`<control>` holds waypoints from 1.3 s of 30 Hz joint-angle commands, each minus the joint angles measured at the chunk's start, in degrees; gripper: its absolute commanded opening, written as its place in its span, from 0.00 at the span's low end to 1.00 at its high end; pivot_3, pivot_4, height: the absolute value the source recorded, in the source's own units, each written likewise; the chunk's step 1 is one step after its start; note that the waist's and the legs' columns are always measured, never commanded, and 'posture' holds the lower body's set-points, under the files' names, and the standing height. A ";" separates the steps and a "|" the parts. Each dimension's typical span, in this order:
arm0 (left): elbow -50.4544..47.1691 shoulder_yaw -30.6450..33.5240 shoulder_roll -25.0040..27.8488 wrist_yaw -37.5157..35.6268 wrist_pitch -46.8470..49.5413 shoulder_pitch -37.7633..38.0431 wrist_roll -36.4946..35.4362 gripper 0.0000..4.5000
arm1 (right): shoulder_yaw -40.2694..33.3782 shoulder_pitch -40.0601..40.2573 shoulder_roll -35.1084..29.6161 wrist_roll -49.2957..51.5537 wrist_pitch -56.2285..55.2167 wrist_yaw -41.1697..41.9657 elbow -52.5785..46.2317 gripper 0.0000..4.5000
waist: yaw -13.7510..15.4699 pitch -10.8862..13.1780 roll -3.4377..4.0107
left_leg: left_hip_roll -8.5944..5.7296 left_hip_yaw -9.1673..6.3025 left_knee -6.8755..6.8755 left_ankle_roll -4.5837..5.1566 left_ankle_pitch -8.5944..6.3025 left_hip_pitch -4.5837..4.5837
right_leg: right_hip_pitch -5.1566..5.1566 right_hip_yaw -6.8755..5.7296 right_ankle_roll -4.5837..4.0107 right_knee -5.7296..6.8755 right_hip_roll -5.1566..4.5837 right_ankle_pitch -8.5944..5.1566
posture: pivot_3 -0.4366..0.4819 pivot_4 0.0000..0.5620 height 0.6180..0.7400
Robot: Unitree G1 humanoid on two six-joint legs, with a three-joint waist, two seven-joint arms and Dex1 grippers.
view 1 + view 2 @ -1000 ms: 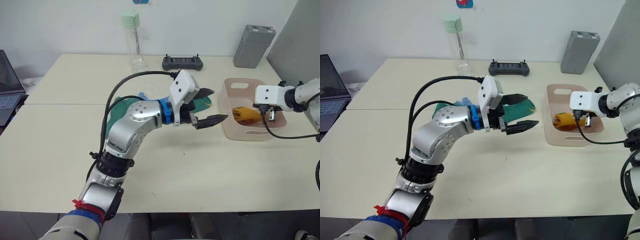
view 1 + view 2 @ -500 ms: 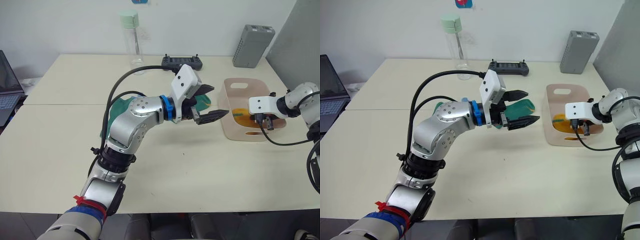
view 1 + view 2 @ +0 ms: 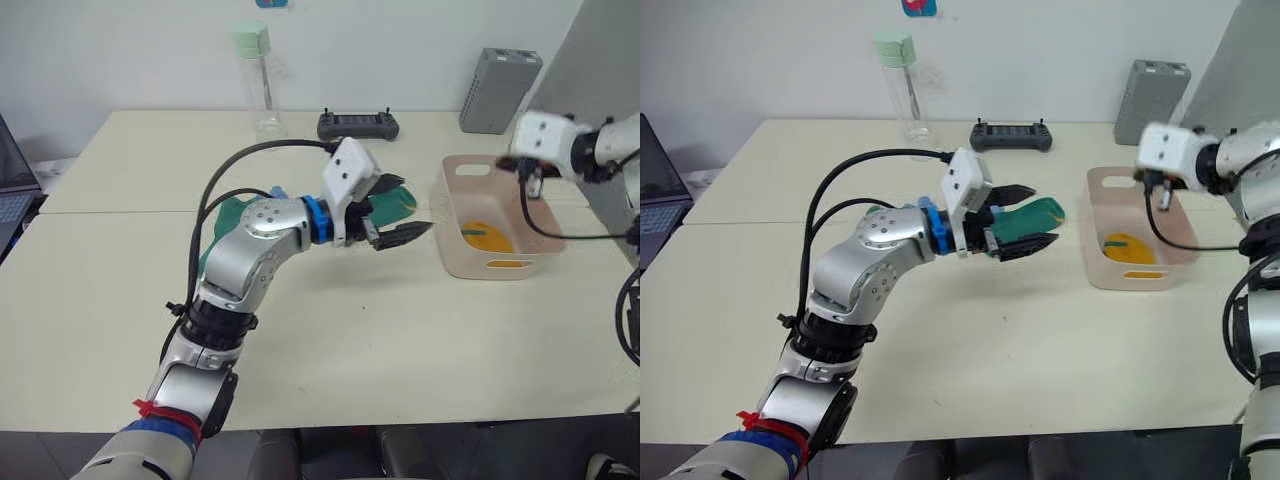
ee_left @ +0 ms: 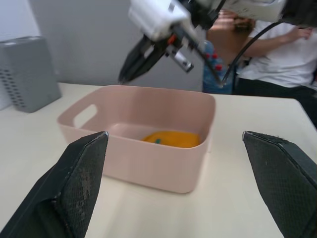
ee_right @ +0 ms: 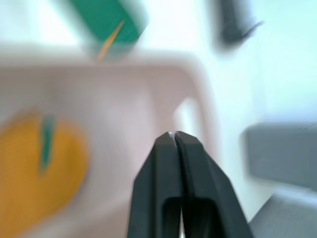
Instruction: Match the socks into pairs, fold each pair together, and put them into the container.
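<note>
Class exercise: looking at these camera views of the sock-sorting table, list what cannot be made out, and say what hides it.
1. Dark green socks: head views, left arm covers most; count unclear.
2. Light blue socks: just a sliver shows past that arm.
3. Yellow socks in the container: left wrist view, front wall hides the lower part.
4. Right wrist view: blurred.

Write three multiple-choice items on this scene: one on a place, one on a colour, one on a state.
1. Where is the yellow sock?
A. in the pink tub
B. beside the bottle
C. on the grey box

2. What colour is the sock by the left tool?
A. light blue
B. dark green
C. red

3. How is the right tool?
A. shut, empty
B. wide open
C. shut on a sock

Answers: 1 A, it lies on the tub's floor; 2 B, green shows beside the open fingers; 3 A, its wrist view shows the fingers pressed together with nothing between.
</note>
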 commanded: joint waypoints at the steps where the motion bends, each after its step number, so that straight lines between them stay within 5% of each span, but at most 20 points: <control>1: -3.21 3.78 2.29 2.81 -2.72 4.28 1.96 1.00 | -8.01 8.10 5.28 12.79 16.32 -1.72 -20.77 0.29 | 0.14 -0.01 0.01 | 0.01 -0.07 0.00 0.00 0.00 0.00 | 0.03 -0.06 0.00 0.02 0.00 0.00 | 0.48 0.27 1.00; 7: -5.54 7.63 5.70 6.78 -5.24 15.31 4.72 1.00 | -12.29 26.54 18.75 23.22 40.59 -16.31 -57.69 0.76 | 0.95 -0.02 0.03 | -0.02 -0.26 0.04 0.00 0.00 -0.09 | 0.02 -0.14 -0.01 0.14 0.00 0.00 | 0.48 0.27 1.00; 10: -7.74 9.09 5.48 8.68 -6.62 20.82 5.03 1.00 | -9.90 34.55 22.99 22.46 42.92 -21.69 -66.14 1.00 | 2.01 -0.02 0.02 | -0.03 -0.29 0.06 -0.01 0.00 -0.11 | 0.01 -0.19 -0.01 0.15 0.00 0.00 | 0.48 0.27 1.00; 24: -14.57 13.18 2.05 16.52 -19.64 48.41 9.24 1.00 | -5.98 69.60 29.12 19.94 37.34 -35.51 -76.61 1.00 | 2.45 -0.16 -0.10 | 0.03 -0.06 0.10 -0.01 0.01 -0.01 | 0.01 0.01 -0.07 -0.04 0.01 -0.27 | 0.48 0.27 1.00; 34: -14.29 13.78 2.58 16.08 -22.42 51.84 9.19 1.00 | -6.39 69.50 28.17 21.49 37.43 -34.85 -77.18 1.00 | 2.17 -0.26 -0.27 | 0.03 -0.01 0.10 -0.02 0.00 0.02 | -0.11 0.08 -0.18 -0.07 0.00 -0.32 | 0.48 0.27 1.00; 39: -12.29 16.39 8.81 10.18 -24.19 49.50 8.10 1.00 | -5.39 62.62 25.49 27.11 42.87 -29.44 -78.75 1.00 | 1.78 -0.26 -0.27 | 0.04 -0.01 0.07 -0.01 0.00 0.01 | -0.11 0.07 -0.19 -0.06 0.00 -0.31 | 0.48 0.27 1.00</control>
